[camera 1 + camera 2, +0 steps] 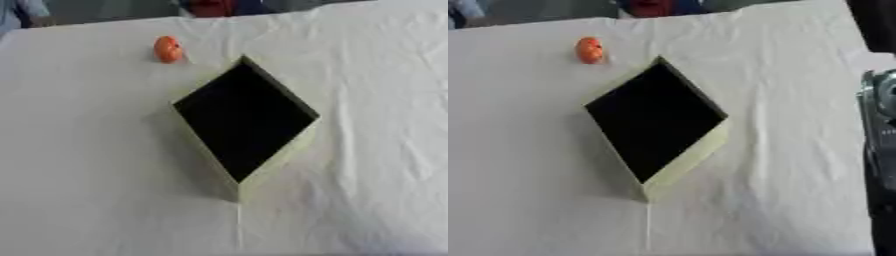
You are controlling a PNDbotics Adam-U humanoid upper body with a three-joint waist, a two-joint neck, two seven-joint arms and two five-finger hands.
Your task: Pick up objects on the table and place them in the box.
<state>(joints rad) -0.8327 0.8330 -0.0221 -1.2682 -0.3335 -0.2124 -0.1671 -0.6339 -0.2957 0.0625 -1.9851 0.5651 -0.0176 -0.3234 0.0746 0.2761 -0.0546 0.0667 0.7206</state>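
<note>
While the orange object (168, 49) lies beyond the box (271, 157), neither hand shows — their state cannot be told

This looks like a staged test setup, a lab or demo room and not a home. The counter (367, 75) is draped edge to edge in a creased white cloth, with only a pale open box (271, 165), dark inside, and one small orange object (168, 49) near it. Black and silver robot arm hardware (880, 150) lines the right edge.
</note>
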